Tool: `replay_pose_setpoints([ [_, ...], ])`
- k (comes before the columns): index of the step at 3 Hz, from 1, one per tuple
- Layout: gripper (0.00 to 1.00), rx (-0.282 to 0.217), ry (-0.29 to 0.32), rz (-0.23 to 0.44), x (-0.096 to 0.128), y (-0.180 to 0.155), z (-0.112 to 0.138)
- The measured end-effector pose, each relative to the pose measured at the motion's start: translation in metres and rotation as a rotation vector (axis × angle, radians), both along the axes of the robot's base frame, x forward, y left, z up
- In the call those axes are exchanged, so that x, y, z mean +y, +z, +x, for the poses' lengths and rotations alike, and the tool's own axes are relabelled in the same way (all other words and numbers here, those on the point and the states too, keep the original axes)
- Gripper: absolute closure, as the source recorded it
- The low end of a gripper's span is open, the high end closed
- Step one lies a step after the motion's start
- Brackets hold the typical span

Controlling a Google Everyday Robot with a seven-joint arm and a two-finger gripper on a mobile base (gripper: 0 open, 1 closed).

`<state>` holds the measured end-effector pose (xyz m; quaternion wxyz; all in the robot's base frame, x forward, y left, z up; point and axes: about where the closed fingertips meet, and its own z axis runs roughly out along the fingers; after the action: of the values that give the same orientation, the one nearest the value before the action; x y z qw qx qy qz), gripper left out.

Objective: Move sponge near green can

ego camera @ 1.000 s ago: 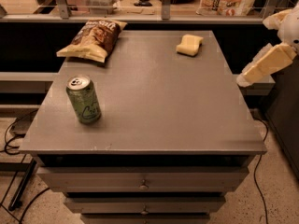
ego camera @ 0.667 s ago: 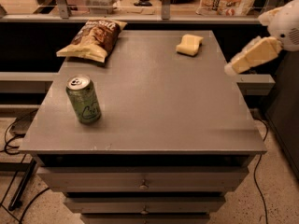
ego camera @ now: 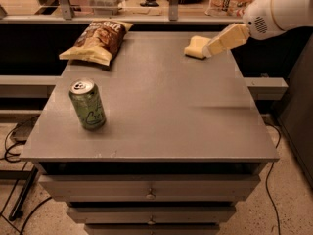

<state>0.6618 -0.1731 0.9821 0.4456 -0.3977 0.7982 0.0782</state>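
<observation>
The pale yellow sponge (ego camera: 195, 47) lies flat at the far right of the grey table top (ego camera: 161, 102). The green can (ego camera: 88, 105) stands upright near the table's front left, far from the sponge. My gripper (ego camera: 211, 49) reaches in from the upper right on a white arm (ego camera: 279, 9). Its pale yellow fingers (ego camera: 226, 39) slant down to the left and their tips overlap the sponge's right edge, hiding part of it.
A brown-and-yellow chip bag (ego camera: 100, 40) lies at the table's far left. Drawers (ego camera: 149, 195) sit under the table top. A counter with shelving runs behind the table. Cables lie on the floor at the left.
My gripper has moved left and farther back from beside the table's right edge to the sponge. The sponge, can and chip bag have not moved.
</observation>
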Motion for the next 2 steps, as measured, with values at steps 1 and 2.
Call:
replay_pose_setpoints([
  [1,0.0,-0.001,-0.014,0.034,0.01,-0.007,0.03],
  [2,0.0,-0.003,0.003,0.08,0.022,-0.017,0.073],
])
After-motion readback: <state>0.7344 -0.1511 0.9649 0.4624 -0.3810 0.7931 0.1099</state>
